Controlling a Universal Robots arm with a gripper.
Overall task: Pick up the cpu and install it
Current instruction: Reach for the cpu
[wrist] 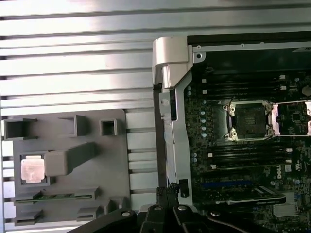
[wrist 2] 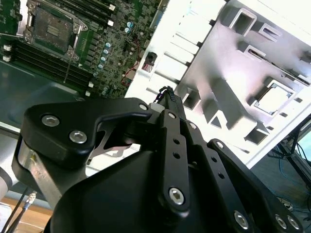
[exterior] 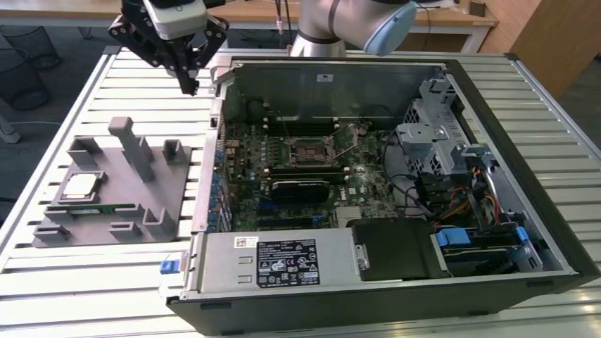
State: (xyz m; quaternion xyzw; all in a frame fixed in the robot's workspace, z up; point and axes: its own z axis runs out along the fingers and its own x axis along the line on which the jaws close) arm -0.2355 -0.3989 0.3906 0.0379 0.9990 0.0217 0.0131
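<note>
Slatted metal table (exterior: 94,282), wooden desk (exterior: 253,10), wire bins (exterior: 28,42), grey floor (exterior: 58,91)

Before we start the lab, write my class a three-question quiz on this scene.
1. True or false: the motherboard socket holds no chip.
2. Fill in: the cpu lies on the grey fixture, on the exterior view's ____ of the computer case.
3. The pincer grips: A) the cpu B) a screwdriver C) nothing.
Key: 1 true; 2 left; 3 C.
</note>
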